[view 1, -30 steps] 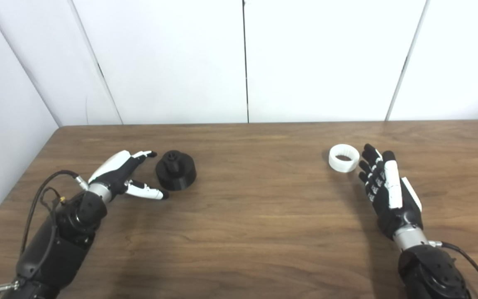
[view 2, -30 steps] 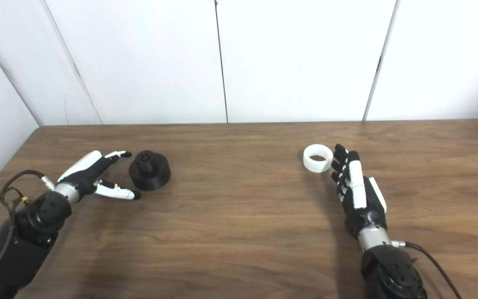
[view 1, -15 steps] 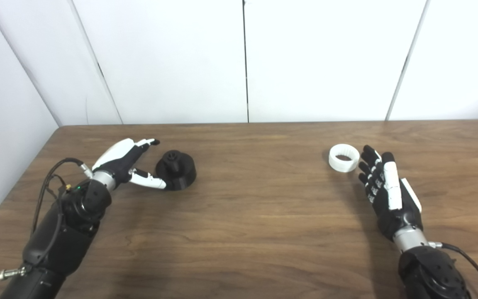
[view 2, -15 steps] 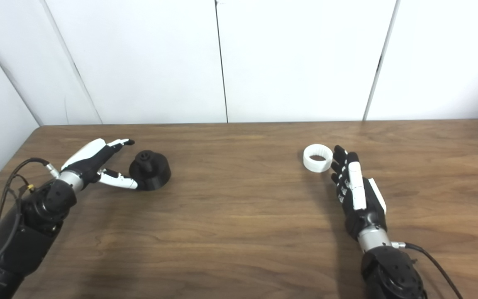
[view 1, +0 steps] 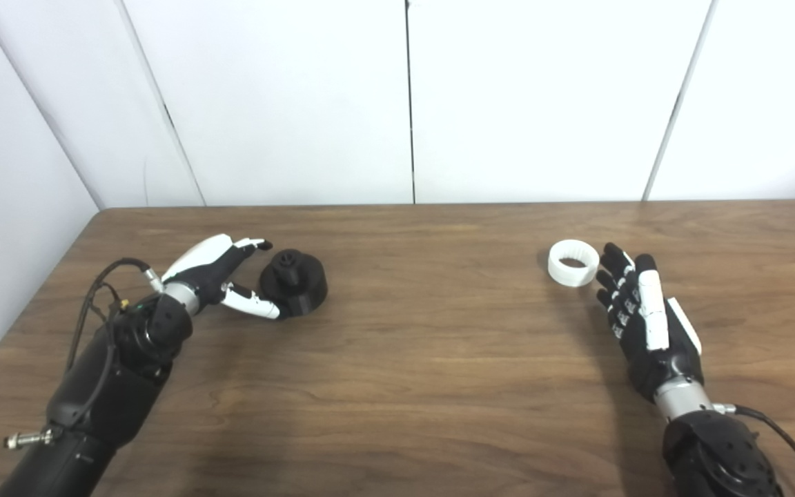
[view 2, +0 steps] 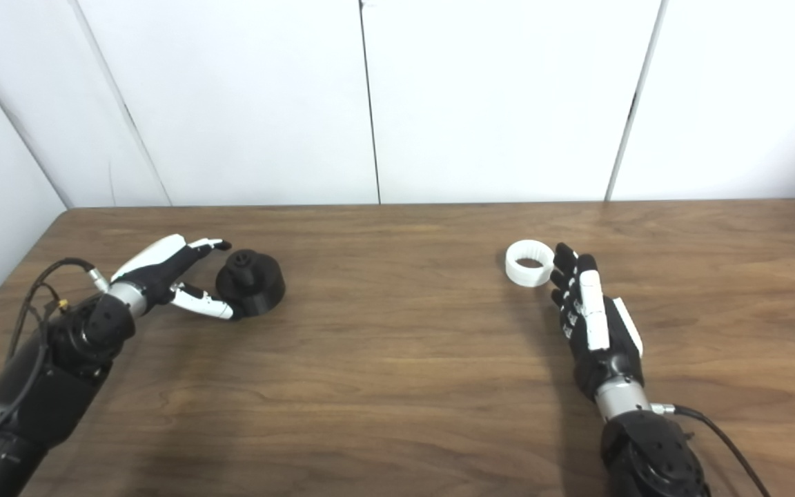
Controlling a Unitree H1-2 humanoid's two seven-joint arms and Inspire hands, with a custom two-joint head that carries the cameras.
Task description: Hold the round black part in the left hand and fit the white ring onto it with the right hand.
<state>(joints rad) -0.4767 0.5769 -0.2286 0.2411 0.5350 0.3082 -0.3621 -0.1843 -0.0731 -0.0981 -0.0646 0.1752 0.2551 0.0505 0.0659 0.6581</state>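
1. Round black plastic part [view 1: 293, 284], left eye view: sits flat on the brown wooden table [view 1: 411, 345], left of centre. Low disc body with a small raised hub on top.
2. Left black-and-white robot hand [view 1: 221, 276], same view: just beside the part on its left. Fingers spread, holding nothing; upper fingers reach toward the part's far edge, thumb tip at its near edge; whether they touch cannot be told. Forearm enters from the lower left, with a looped black cable.
3. White plastic ring [view 2: 529, 262], right eye view: lies flat on the table right of centre, opening upward, well apart from the black part. Short, thick-walled band.
4. Right black-and-white robot hand [view 2: 592, 314], same view: just right of and nearer than the ring. Palm turned inward, fingers straight and side by side, grasping nothing; fingertips [view 2: 563, 250] at the ring's right edge, contact not discernible.
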